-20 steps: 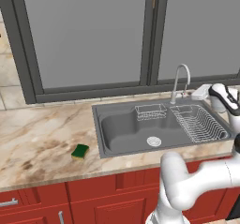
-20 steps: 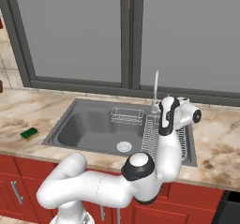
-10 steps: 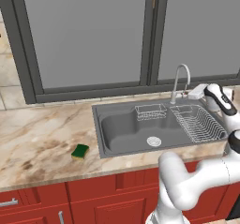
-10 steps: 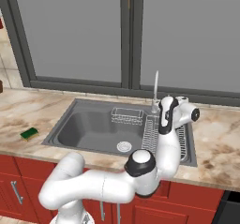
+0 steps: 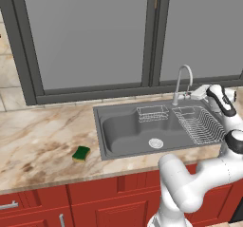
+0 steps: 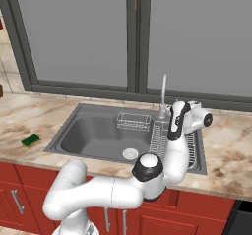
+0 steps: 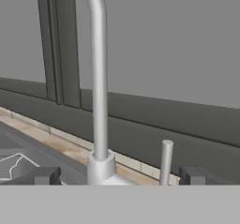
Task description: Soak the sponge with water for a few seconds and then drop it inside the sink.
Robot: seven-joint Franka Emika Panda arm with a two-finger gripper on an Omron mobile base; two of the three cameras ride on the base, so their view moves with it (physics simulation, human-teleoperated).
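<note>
Right, gripper (image 7: 117, 175): jaws spread wide, nothing between them, up at the back of the sink beside the faucet; in the hand view one dark fingertip sits either side of the faucet's base.
Faucet (image 5: 183, 81): curved silver gooseneck, rising from the rear rim of the sink; in the hand view its upright pipe fills the middle, running from the base to the top edge.
Handle (image 7: 165, 161): a short silver lever standing upright just right of the faucet base in the hand view, between the base and the right fingertip.
Water: no stream to be seen falling from the spout in either base view.
Sponge (image 5: 81, 153): lying flat on the marble counter, green top up with a yellow edge showing, just left of the sink's left rim and near the counter's front edge; well apart from the gripper. In the right base view it sits at the far left of the counter (image 6: 30, 140).
Sink (image 5: 124, 127): dark grey basin set in the counter, round silver drain (image 5: 155, 143) on its floor, small wire basket (image 5: 152, 113) against the rear wall.
Dish rack (image 5: 199, 125): ribbed wire section filling the right part of the sink, directly below the hand.
Counter (image 5: 42, 140): beige marble with brown veining, red cabinet fronts beneath.
Window (image 5: 92, 36): grey panes in a dark frame behind the sink.
</note>
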